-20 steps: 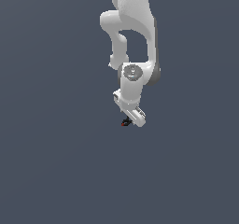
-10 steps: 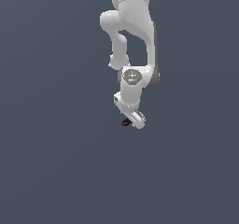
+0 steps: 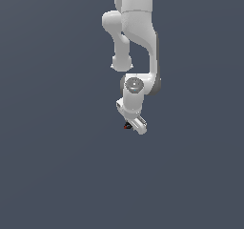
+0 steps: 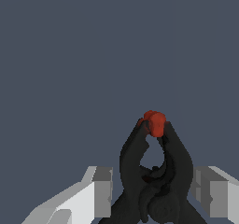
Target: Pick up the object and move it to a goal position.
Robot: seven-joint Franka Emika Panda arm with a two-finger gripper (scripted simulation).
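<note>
White arm (image 3: 136, 37) reaching down over plain grey ground, black object (image 4: 154, 181) with red tip (image 4: 154, 122) seen between the two fingers (image 4: 100, 190) of the tool (image 4: 154, 192), not yet gripped, tool (image 3: 129, 124) open around it

The arm (image 3: 138, 23) is glossy white throughout, built of rounded, tube-like segments with bulbous joints. A grey circular cap (image 3: 134, 84) marks the wrist joint. The end effector (image 3: 135, 119) is a white blocky body; its fingers (image 4: 100, 190) are pale, squared, with grey inner faces.
</note>
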